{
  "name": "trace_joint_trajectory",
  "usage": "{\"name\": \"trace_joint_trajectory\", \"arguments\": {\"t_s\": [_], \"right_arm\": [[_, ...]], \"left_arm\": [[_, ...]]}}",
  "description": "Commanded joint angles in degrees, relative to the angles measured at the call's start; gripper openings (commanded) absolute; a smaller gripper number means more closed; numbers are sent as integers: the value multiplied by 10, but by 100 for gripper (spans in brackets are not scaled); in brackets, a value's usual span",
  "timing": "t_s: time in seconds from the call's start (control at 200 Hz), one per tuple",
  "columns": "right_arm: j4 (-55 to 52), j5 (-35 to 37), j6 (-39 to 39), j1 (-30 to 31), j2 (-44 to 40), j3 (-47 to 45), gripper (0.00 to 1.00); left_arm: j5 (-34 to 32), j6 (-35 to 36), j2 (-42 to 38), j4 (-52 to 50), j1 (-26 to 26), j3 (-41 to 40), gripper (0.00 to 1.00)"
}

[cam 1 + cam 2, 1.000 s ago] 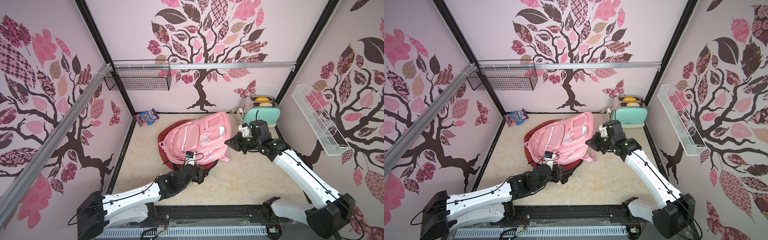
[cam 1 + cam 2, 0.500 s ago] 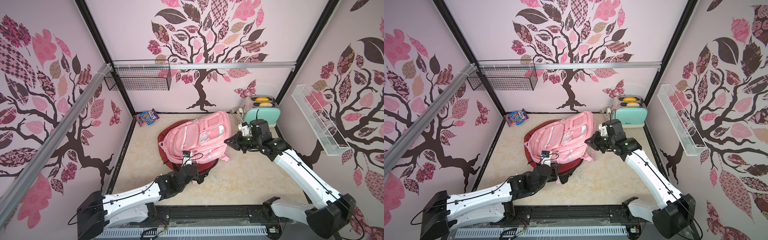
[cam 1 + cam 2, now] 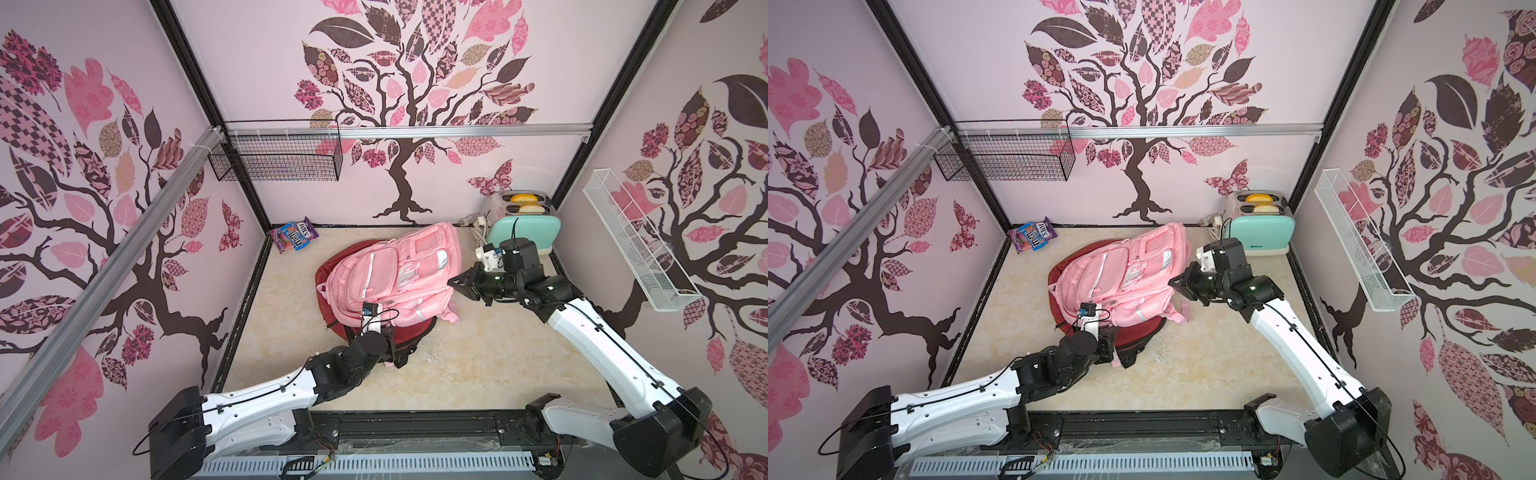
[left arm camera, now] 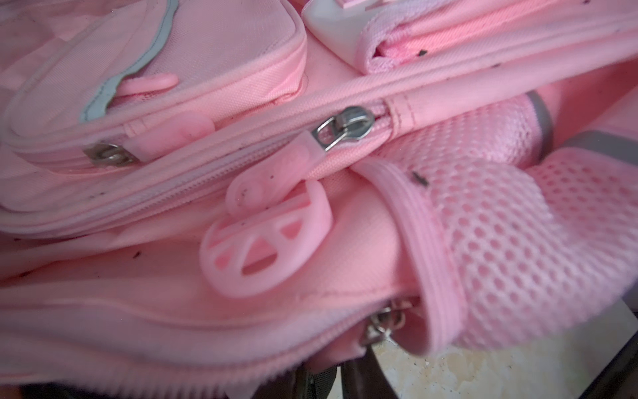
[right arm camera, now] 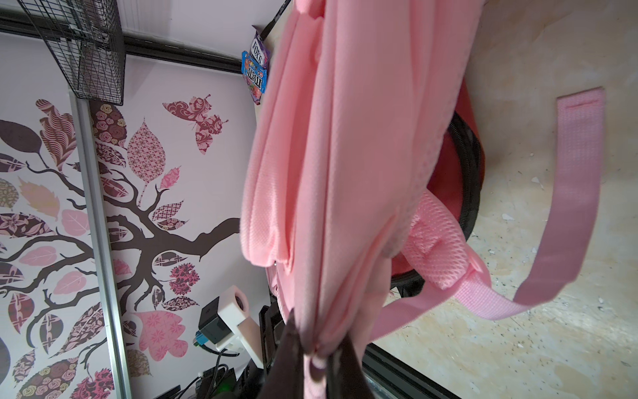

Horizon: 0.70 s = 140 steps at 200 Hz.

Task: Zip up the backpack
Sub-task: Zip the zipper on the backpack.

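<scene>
At table (image 3: 478,361) centre, in both top views: pink backpack (image 3: 390,270) atop red bag (image 3: 322,276); right gripper (image 3: 456,283) at its right edge; left gripper (image 3: 387,334) at its near edge, opening not discernible. Left wrist: zipper slider (image 4: 348,126), pull tab (image 4: 266,238). Right wrist: right gripper (image 5: 317,345) clamped on backpack (image 5: 328,155) fabric.

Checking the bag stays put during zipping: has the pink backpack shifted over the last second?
No. The pink backpack lies where it did, its corner just as close to the mint toaster in both top views.
</scene>
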Motion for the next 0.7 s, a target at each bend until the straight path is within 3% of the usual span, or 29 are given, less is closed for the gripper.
{"name": "trace_joint_trajectory", "arguments": {"t_s": [0.0,0.16,0.305,0.52,0.695], "right_arm": [[66,-47,-19,9,-28,27,0],[69,-52,-18,9,-29,24,0],[68,-55,-18,9,-30,26,0],[69,-57,-17,8,-30,27,0],[60,-52,-24,9,-31,31,0]], "left_arm": [[21,12,-16,31,6,-7,18],[29,12,-23,34,10,-7,26],[31,19,-24,33,11,-2,27],[40,23,-24,33,22,0,10],[34,25,-37,15,26,2,2]]}}
